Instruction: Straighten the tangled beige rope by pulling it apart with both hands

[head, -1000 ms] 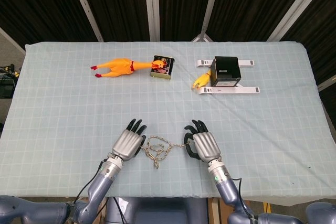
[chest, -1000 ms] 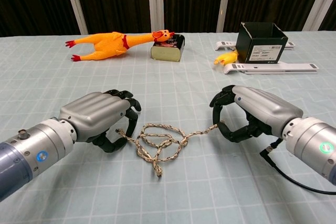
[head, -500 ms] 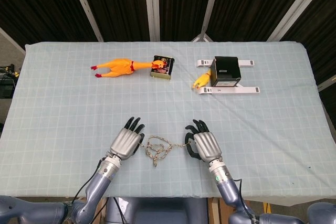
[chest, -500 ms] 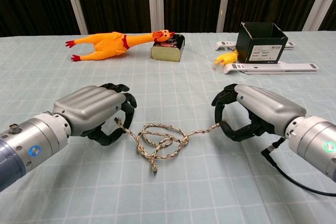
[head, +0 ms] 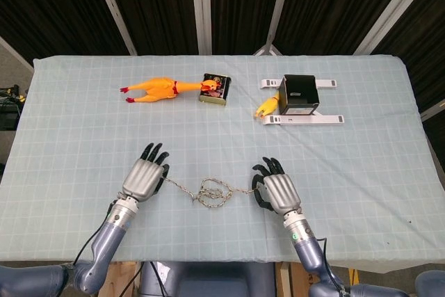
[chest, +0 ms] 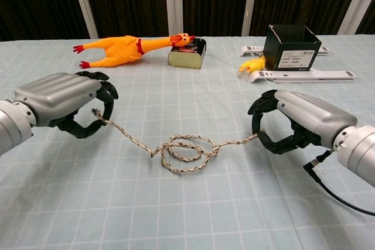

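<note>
Two hands hold the rope, one at each end. Left hand [chest: 61, 99] pinches its end between thumb and curled fingers, slightly lifted off the cloth; right hand [chest: 296, 120] is closed the same way on the opposite end, low over the table. Rope [chest: 181, 151] lies near the front edge of the table [head: 361, 137], between the hands: the left run is drawn out nearly straight, the right run is short, and a cluster of loops sits in the middle, closer to the right hand. Risks, as judged: (1) the loops may cinch into a real knot if tension rises quickly; whether the strands cross through each other cannot be told from either view. (2) Both pinches look shallow, with little rope behind the fingers, so a sharp pull could slip an end free. (3) Uneven pull would drag the whole bundle sideways rather than open it. Chicken [head: 156, 89], tin [head: 215, 89] and black box [head: 299, 94] sit well apart at the far side, unlikely to interfere.
</note>
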`<state>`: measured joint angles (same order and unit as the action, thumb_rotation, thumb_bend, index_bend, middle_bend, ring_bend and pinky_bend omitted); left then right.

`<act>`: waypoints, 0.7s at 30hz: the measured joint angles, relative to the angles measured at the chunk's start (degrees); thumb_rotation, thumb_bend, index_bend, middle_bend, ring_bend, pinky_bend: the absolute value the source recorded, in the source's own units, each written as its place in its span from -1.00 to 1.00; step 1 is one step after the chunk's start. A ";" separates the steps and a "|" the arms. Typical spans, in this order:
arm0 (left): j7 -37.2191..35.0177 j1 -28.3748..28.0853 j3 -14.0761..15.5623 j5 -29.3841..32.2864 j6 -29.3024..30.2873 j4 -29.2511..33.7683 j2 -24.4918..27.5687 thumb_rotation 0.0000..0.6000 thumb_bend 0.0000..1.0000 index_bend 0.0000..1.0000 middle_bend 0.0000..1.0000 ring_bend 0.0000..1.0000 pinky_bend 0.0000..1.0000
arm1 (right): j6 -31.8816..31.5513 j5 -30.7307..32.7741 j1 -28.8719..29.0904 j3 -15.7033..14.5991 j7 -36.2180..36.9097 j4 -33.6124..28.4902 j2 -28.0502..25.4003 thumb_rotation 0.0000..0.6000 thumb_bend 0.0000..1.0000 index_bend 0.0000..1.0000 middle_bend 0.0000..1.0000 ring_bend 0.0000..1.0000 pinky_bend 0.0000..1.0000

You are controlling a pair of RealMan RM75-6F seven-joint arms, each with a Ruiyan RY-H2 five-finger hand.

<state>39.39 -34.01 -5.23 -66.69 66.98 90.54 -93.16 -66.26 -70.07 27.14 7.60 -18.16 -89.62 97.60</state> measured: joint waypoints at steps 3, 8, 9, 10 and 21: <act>-1.65 0.78 0.24 -0.60 0.48 1.06 2.61 1.00 0.35 0.26 -0.63 -1.00 -1.00 | -0.29 -0.06 -0.29 0.01 0.10 -0.19 -1.09 1.00 0.12 0.23 -0.48 -0.93 -1.00; -5.13 2.38 0.88 -2.40 1.64 2.91 7.62 1.00 0.35 0.27 -0.62 -1.00 -1.00 | -0.78 -0.10 -1.01 -0.04 0.58 -0.41 -3.42 1.00 0.12 0.23 -0.48 -0.93 -1.00; -5.89 2.72 1.02 -2.76 1.87 3.22 8.60 1.00 0.35 0.27 -0.62 -1.00 -1.00 | -0.84 -0.13 -1.17 -0.11 0.71 -0.44 -3.87 1.00 0.12 0.23 -0.48 -0.93 -1.00; -7.00 3.21 1.21 -3.26 2.19 3.63 9.95 1.00 0.35 0.27 -0.62 -1.00 -1.00 | -0.94 -0.19 -1.39 -0.23 0.91 -0.47 -4.47 1.00 0.12 0.23 -0.48 -0.93 -1.00; -16.60 7.83 3.11 -6.98 4.82 4.92 19.37 1.00 0.35 0.27 -0.61 -1.00 -1.00 | -2.00 -0.32 -2.79 -0.36 1.92 -0.92 -7.74 1.00 0.12 0.23 -0.48 -0.93 -1.00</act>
<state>22.78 -26.18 -2.12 -73.67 71.79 95.46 -73.80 -68.26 -70.39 24.34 7.24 -16.24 -90.54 89.86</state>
